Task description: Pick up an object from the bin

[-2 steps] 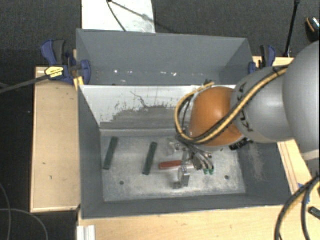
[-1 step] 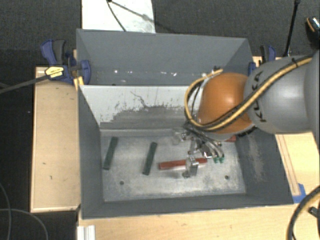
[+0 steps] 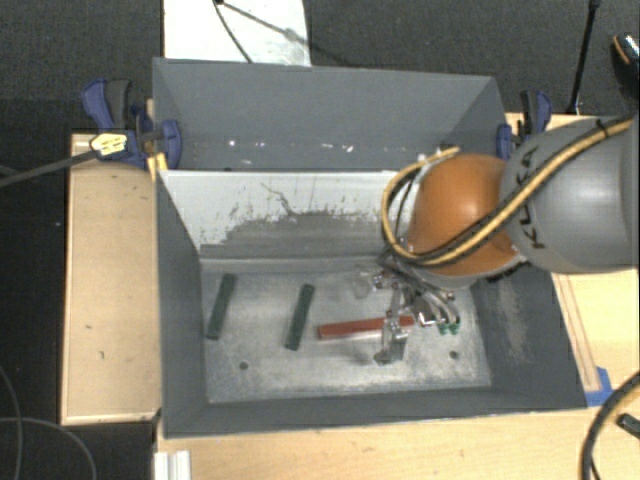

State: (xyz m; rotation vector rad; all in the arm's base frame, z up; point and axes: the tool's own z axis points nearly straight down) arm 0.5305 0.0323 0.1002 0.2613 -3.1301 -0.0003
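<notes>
My gripper (image 3: 392,336) hangs low over the right half of the bin floor, below the orange cover. Its fingers (image 3: 386,348) stand at the right end of a flat red-brown bar (image 3: 348,330) that lies crosswise on the floor. The bar's right end runs in under the fingers, and whether they close on it is hidden. A dark green bar (image 3: 298,317) lies tilted just left of the red one. A second dark green bar (image 3: 219,306) lies further left, near the left wall.
A small clear or whitish piece (image 3: 361,286) lies on the floor just behind the gripper. The arm and its cables cover the right rear of the bin.
</notes>
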